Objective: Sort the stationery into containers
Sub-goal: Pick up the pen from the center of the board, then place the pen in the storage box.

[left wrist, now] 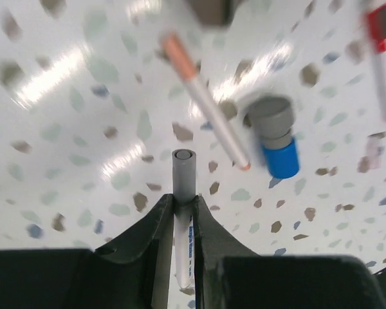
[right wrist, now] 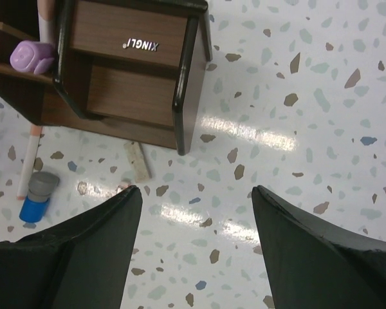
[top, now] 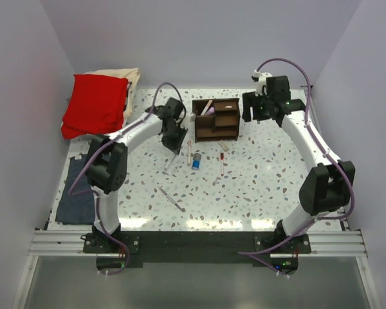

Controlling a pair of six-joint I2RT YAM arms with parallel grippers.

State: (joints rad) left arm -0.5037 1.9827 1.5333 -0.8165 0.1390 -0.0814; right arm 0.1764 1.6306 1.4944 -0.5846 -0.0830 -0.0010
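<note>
The dark brown wooden organizer box (top: 217,120) holds a small lilac block (right wrist: 32,56) in a left compartment. Before the box's left end lie the stubby blue-and-grey cylinder (top: 196,161) and the thin pink-tipped white pen (top: 188,152). The slim red-and-white pen (top: 222,165) lies before the box's middle. The grey-capped white pen (left wrist: 183,170) sits front-left of the box, between the left gripper's (left wrist: 183,203) fingers. The folded red cloth (top: 95,104) lies well to the box's left.

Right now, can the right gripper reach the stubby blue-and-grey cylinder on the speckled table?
Probably: the right gripper is open, and bare tabletop runs past the dark wooden organizer to the cylinder.
</note>
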